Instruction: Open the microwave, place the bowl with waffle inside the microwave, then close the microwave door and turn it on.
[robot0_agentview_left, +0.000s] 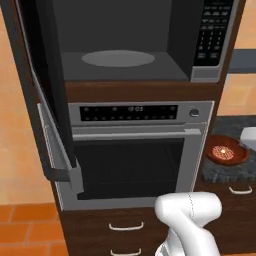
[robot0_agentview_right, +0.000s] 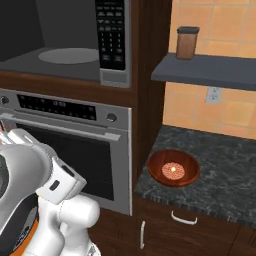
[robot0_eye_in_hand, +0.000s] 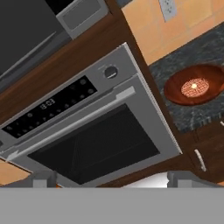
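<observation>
Orange tiled kitchen, dark wood cupboards, speckled dark counter (robot0_agentview_right: 220, 175) on the right. Up high, microwave (robot0_agentview_left: 130, 45) with door (robot0_agentview_left: 47, 95) swung partway open to the left, grey round plate bare inside. Below it, steel oven (robot0_agentview_left: 135, 150), shut.

Red-brown bowl (robot0_agentview_right: 173, 168) sitting on the counter at about 3 o'clock from the oven, little waffle (robot0_agentview_right: 173, 171) lying in its middle. In the hand view, bowl up at 2 o'clock.

Claw (robot0_eye_in_hand: 111, 180) spread wide, holding nothing, well apart from the bowl, pointed at the oven front.

Opening step not done yet. Next job, probably: push the microwave door further open to the left.

Brown jar (robot0_agentview_right: 187, 42) up on the grey shelf (robot0_agentview_right: 210, 70) above the counter, wall socket (robot0_agentview_right: 214, 95) under the shelf. Shelf well above the bowl, so plenty of room from above. Wood post between counter and microwave to get around on the way up.
</observation>
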